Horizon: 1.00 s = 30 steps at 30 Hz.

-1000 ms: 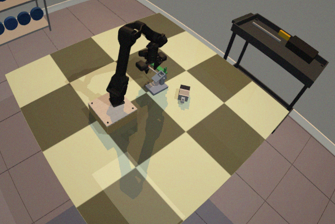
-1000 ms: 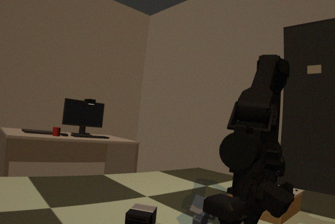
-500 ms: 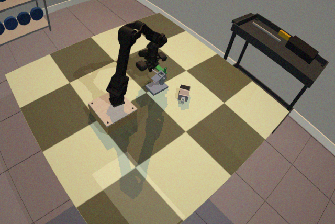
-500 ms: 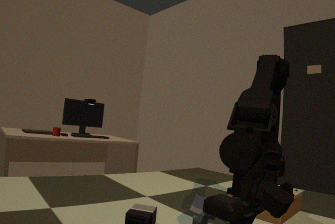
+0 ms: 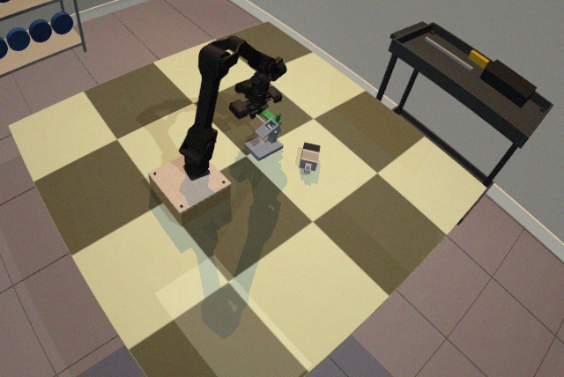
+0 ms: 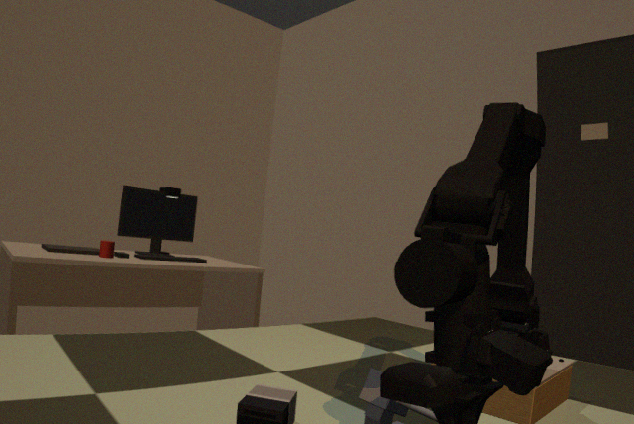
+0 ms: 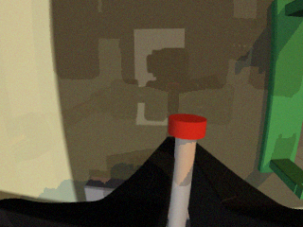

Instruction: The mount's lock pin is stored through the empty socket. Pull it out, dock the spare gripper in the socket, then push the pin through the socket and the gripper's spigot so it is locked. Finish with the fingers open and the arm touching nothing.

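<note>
The grey mount [image 5: 263,149] [image 6: 371,388] stands on the checkered mat in front of the arm, with its tilted socket raised above the base. The lock pin [image 5: 260,118] [image 7: 180,199] is a pale rod with a red cap [image 7: 187,128]; it sticks out of the socket on the side towards my gripper. Where it enters the socket is hidden in the wrist view. My gripper [image 5: 256,114] [image 7: 178,144] is shut on the pin, just below the cap. The spare gripper [image 5: 310,157] [image 6: 266,405], a small dark and beige block with a grey spigot, lies apart from the mount.
A green bracket-like piece [image 5: 270,114] [image 7: 285,90] with upright ends is close behind the mount and beside my fingers. The arm's wooden base block [image 5: 181,195] [image 6: 550,393] is on the other side. A dark cart [image 5: 460,85] stands beyond the mat.
</note>
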{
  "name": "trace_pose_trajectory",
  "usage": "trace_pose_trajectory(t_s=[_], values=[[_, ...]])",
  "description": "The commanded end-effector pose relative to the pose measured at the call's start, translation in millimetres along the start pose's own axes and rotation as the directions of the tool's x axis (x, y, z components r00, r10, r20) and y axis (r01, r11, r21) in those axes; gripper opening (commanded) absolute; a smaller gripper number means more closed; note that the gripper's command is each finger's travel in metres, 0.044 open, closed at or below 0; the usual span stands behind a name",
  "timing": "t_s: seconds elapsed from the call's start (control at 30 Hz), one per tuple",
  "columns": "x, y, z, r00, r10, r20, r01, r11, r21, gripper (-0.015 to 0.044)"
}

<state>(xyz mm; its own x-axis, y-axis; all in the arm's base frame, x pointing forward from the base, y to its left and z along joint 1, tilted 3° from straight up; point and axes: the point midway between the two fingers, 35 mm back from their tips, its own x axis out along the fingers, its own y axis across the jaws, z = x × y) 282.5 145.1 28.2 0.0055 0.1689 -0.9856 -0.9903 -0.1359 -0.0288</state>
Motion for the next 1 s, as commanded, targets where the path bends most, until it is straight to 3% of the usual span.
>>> trace_pose_trajectory(t_s=[0.0,0.97], values=[[-2.3,0.2,4.4,0.999,0.001,0.046,0.000,1.000,-0.006,0.0000],[-6.5,-1.2,23.6,0.998,0.007,0.068,-0.007,1.000,-0.009,0.0000]])
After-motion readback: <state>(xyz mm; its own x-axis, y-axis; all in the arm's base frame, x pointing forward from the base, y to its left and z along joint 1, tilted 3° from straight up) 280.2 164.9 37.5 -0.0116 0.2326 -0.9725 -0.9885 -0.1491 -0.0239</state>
